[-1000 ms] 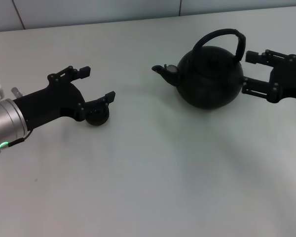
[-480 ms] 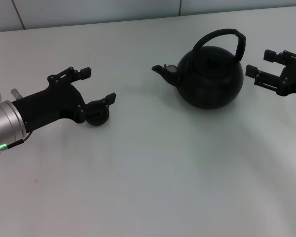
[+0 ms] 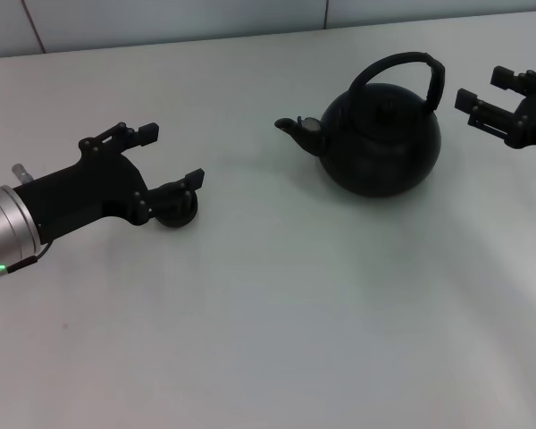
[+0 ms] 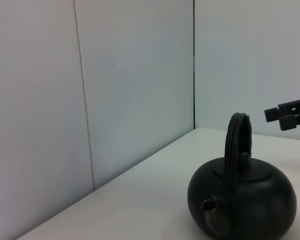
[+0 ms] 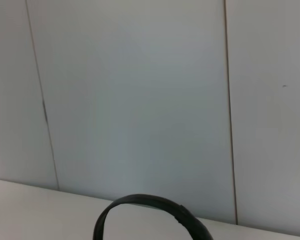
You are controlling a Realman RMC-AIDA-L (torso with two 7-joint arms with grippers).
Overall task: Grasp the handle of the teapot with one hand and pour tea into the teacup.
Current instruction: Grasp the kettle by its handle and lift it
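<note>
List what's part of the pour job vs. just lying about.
Job: teapot; its handle; teacup; left gripper, open near the teacup; right gripper, open, beside the handle.
Lying about: nothing; only the table.

The teapot (image 4: 242, 205) is seen on the white table (image 4: 140, 200), spout (image 4: 211, 209) toward the camera, its handle (image 4: 236, 150) arched upright. The right gripper (image 4: 290, 113) is seen beyond, fingers parted.

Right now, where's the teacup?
Head view: the teacup sits on the table's left side, beside the left tool's near finger, well left of the teapot spout.
</note>
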